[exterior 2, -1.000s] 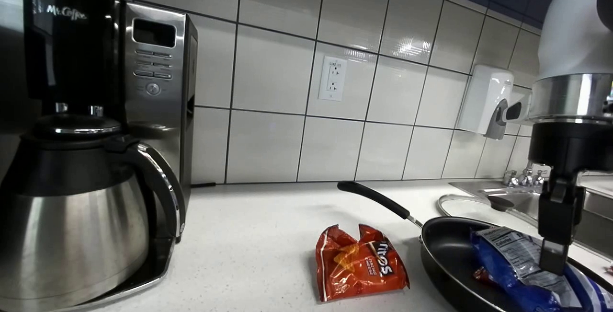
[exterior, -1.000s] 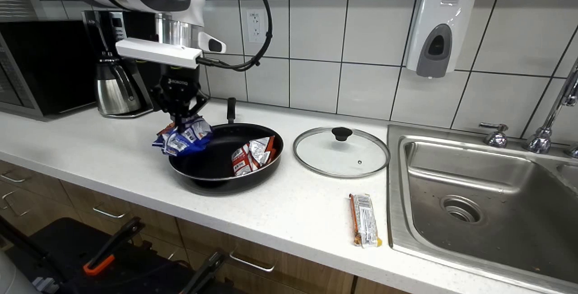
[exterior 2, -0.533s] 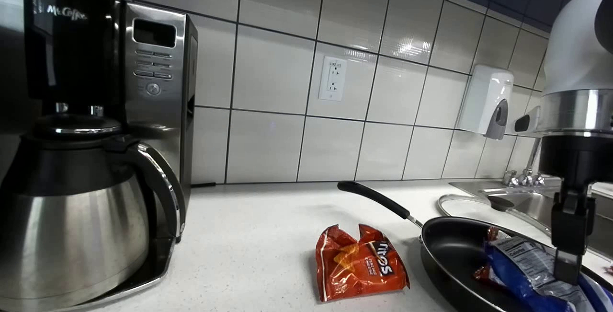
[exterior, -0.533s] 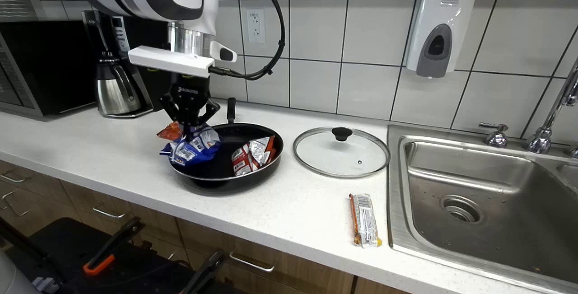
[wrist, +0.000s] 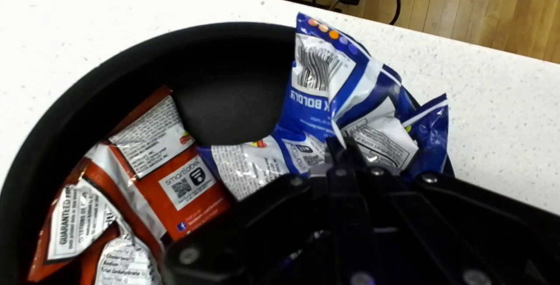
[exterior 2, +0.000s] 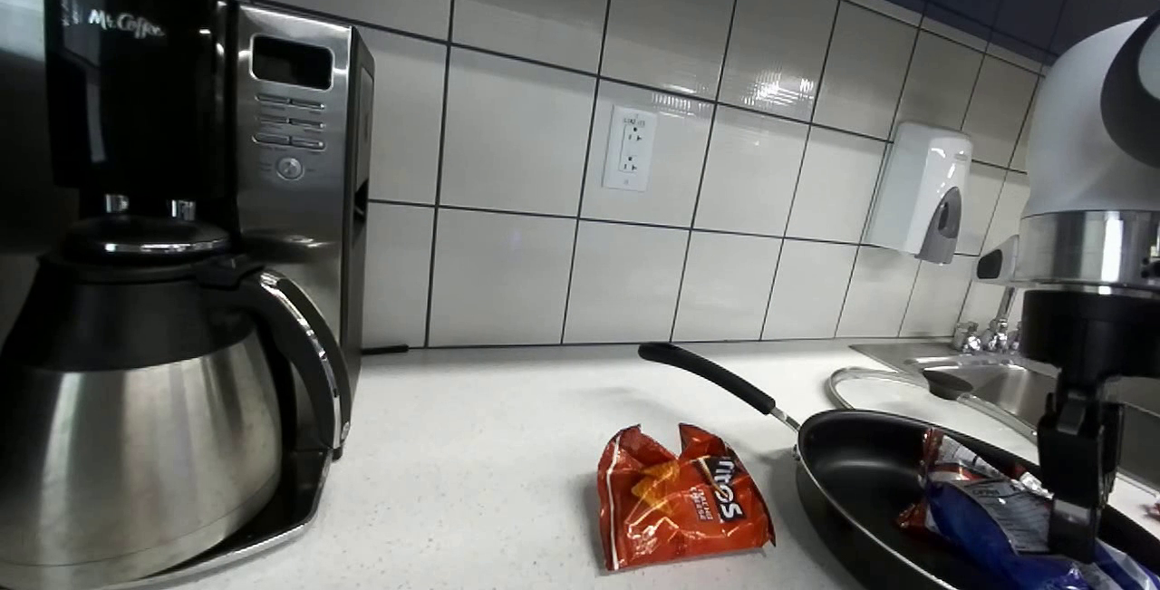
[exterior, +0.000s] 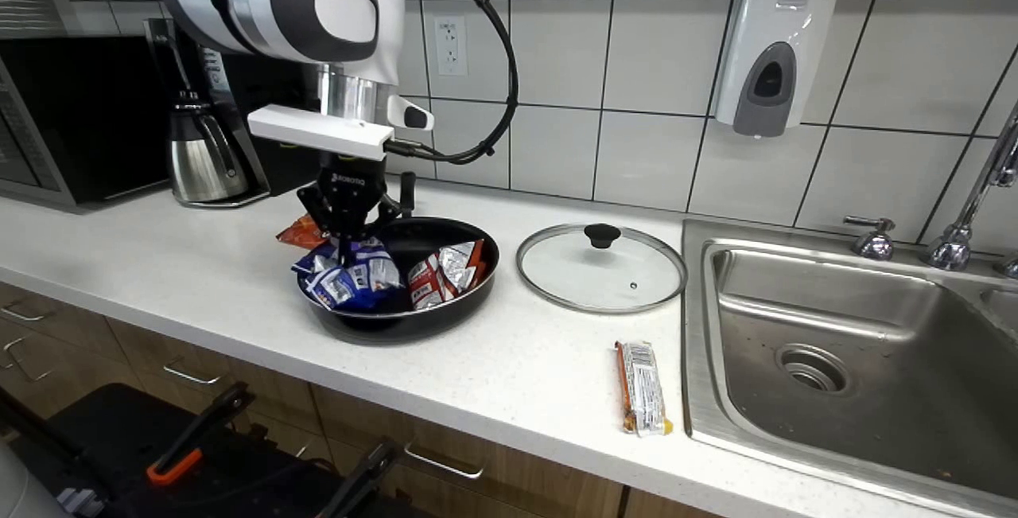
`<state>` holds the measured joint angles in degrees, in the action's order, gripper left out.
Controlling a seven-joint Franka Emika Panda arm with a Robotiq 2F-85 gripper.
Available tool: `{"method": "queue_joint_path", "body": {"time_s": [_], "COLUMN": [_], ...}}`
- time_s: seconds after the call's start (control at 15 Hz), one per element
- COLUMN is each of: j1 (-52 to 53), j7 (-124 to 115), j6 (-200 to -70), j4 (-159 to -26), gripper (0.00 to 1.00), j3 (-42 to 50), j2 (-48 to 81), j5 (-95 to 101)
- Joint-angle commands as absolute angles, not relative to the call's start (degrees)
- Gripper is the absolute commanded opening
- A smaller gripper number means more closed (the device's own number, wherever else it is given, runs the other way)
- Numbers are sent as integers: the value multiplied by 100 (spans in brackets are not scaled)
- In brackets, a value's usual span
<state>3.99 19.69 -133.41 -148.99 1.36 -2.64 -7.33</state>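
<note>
My gripper (wrist: 345, 147) is shut on a pinched fold of a crumpled blue chip bag (wrist: 306, 105), pointing down over the black pan (wrist: 236, 83). In an exterior view the blue bag (exterior: 374, 275) sits at the pan's near-left side, within or over its rim, below the gripper (exterior: 343, 251). Inside the pan, beside it, lies a red bag (wrist: 188, 188) with white label panels, also seen as a red bag (exterior: 445, 271) from outside. An orange-red Doritos bag (exterior 2: 680, 504) rests on the counter by the pan. The fingertips are partly covered by the blue foil.
A glass lid (exterior: 557, 267) with a black knob lies right of the pan, a wrapped bar (exterior: 641, 387) nearer the front, then the sink (exterior: 700, 327). The pan's handle (exterior 2: 711, 377) points toward the tiled wall. A coffee maker (exterior 2: 299, 137) stands at the other end.
My gripper has moved down and to the right in an exterior view, carrying the blue bag from the pan's left edge further over and lower into the pan. The other bags look unmoved.
</note>
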Motion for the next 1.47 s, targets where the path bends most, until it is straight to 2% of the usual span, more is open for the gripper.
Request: {"method": "queue_joint_path", "body": {"time_s": [0.0, 1.4], "j1": [238, -18], "j7": [1977, 1529], "j6": [-13481, -13564], "j4": [-14814, -14848], "gripper": [0, 0], "j3": [122, 198], "j2": [-155, 266], "j5": [-633, -308]}}
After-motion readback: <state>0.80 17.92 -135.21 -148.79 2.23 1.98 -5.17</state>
